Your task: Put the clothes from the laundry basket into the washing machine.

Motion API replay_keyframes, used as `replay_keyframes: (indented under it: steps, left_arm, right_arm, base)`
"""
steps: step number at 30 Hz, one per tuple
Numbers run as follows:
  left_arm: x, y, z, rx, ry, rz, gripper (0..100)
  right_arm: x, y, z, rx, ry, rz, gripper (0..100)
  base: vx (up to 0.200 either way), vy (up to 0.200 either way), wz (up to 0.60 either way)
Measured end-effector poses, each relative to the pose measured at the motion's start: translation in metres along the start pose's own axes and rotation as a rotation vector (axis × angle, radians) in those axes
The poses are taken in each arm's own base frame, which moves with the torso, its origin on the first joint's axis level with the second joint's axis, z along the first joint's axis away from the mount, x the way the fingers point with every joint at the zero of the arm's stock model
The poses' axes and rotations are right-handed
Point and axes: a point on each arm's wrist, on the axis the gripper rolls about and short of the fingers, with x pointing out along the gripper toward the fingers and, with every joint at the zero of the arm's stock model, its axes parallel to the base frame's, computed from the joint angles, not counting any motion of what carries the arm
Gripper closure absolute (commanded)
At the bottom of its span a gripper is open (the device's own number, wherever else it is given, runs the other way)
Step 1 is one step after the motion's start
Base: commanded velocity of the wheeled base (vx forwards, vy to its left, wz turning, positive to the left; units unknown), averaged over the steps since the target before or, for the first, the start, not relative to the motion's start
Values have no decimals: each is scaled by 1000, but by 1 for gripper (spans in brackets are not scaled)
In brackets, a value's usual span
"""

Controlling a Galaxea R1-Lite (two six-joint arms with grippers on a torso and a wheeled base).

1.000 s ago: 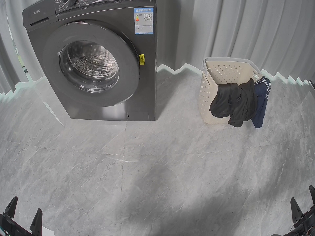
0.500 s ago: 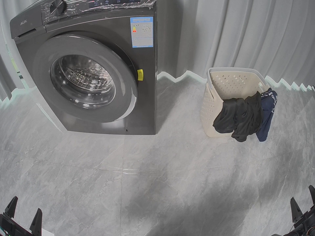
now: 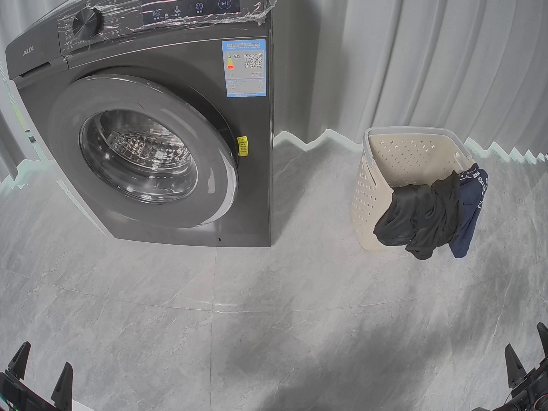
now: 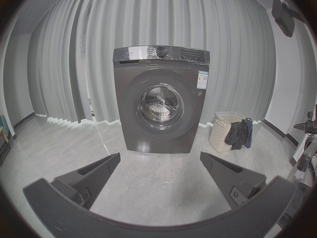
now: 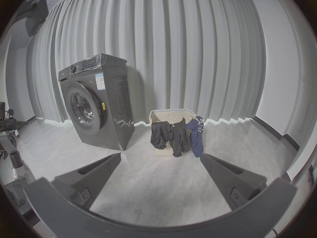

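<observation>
Several clothes [image 3: 425, 218] drape the basket [image 3: 399, 146], far from the right gripper [image 3: 525, 342].

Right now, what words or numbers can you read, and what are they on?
Washing machine, top corner: a short brand mark, left unquoted.
Blue-edged sticker on its front: print too small to read.
Yellow tag beside the door: too small.
Control panel: small symbols, blurred.
Navy garment: white print, unreadable.

Bright even light, glare on the wrapped panel [image 3: 171, 7] of the washing machine [image 3: 142, 144], wrist views bowed, corners dark
</observation>
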Motion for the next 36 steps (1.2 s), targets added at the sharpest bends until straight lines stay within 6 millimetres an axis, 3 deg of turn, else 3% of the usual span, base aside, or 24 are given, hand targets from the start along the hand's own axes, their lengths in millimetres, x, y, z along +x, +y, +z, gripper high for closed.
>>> replay_keyframes:
  steps: [14, 29, 36]
  left_arm:
    - [0, 0, 0, -1, 0, 0, 0]
    - [0, 0, 0, -1, 0, 0, 0]
    - [0, 0, 0, -1, 0, -1, 0]
  right_arm:
    - [0, 0, 0, 0, 0, 0, 0]
    - [0, 0, 0, -1, 0, -1, 0]
    - [0, 0, 0, -1, 0, 0, 0]
  base:
    - [0, -200, 0]
    - [0, 0, -120]
    - [200, -200, 0]
